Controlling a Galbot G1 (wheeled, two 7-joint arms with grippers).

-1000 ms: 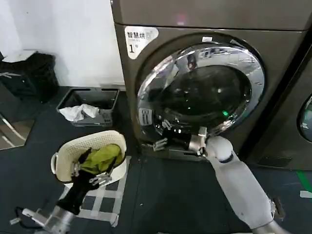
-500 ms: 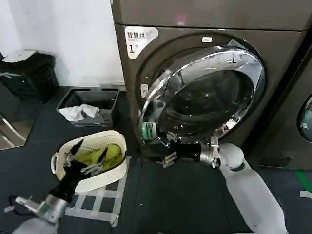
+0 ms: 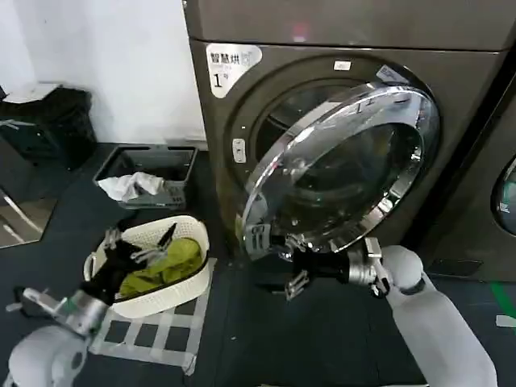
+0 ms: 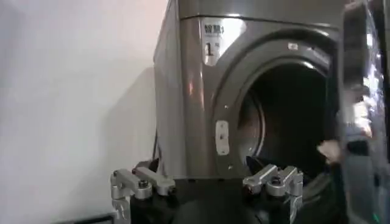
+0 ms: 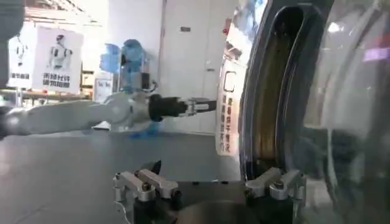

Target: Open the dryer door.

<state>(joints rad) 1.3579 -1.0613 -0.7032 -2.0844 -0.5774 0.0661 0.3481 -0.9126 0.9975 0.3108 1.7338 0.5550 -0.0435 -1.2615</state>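
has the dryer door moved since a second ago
Yes. The dryer door has swung outward from the dryer front; a second ago it sat nearly flush, now the drum opening shows behind it. The right gripper is at its lower edge.

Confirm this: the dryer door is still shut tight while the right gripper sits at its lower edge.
Not quite. The dryer door is swung partly open, its left edge off the machine's front, as the head view shows. The right gripper does sit at its lower edge.
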